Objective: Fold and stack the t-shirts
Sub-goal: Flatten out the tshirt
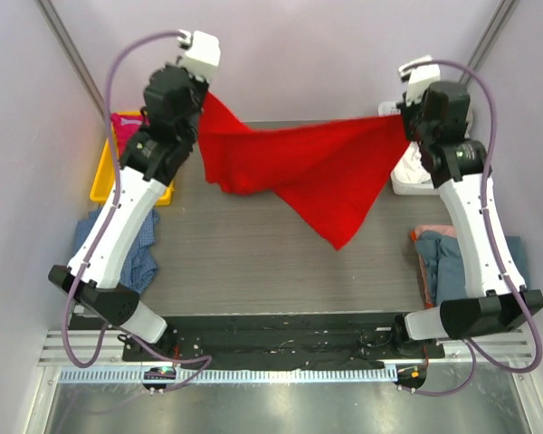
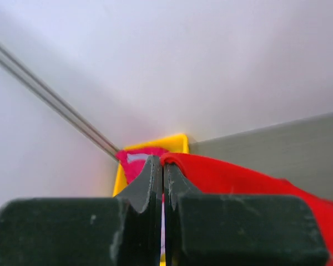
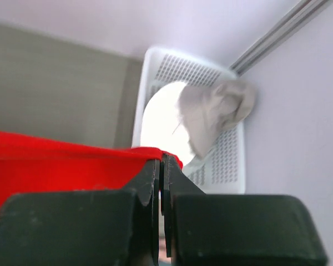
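Robot arms hold a shirt aloft: the left arm's fingers (image 2: 150, 180) are clamped tight on a thin edge of a bright red cloth t-shirt (image 1: 290, 163). The right arm's fingers (image 3: 147, 180) are pinched shut on another edge of it, and the garment is strung between them above the far part of the grey table (image 1: 253, 262).

Only a narrow lip of fabric sits in each pinch. To my eye, a sideways tug or too wide a spread may pull an edge free and drop that side in a heap.

The shirt hangs unevenly. It is taut along the top, bunched in folds near the left arm, and tapers to one low corner right of centre. Whether that corner touches the table I cannot tell. Laid down like this, it will likely land twisted and creased.

The yellow plastic bin (image 1: 104, 176) holding a magenta-pink cloth (image 2: 134, 163) sits just beside the left grip. The white perforated basket (image 3: 155, 72) with a pale cloth (image 3: 211, 111) sits beside the right. A swinging hem could catch either rim.
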### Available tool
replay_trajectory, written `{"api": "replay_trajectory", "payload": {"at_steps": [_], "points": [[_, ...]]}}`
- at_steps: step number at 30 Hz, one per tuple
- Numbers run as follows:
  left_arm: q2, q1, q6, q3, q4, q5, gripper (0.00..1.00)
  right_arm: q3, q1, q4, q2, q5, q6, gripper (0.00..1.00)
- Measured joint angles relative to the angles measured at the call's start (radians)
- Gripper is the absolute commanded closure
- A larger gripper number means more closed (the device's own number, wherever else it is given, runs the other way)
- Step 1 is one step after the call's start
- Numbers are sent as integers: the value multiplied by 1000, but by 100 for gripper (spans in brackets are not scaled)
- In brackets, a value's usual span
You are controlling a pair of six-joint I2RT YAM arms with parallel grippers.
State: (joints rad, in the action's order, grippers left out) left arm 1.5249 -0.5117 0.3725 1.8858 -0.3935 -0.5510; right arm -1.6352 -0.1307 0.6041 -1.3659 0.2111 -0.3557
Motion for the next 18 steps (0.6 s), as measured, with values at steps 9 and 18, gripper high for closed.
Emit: {"api": "replay_trajectory", "payload": {"at_steps": [9, 18], "points": [[199, 54, -29, 417, 5, 3, 100, -451, 30, -50, -292, 52, 0, 99], [92, 51, -45, 311, -40, 83, 100, -566, 30, 53, -263, 10, 18, 99]]}}
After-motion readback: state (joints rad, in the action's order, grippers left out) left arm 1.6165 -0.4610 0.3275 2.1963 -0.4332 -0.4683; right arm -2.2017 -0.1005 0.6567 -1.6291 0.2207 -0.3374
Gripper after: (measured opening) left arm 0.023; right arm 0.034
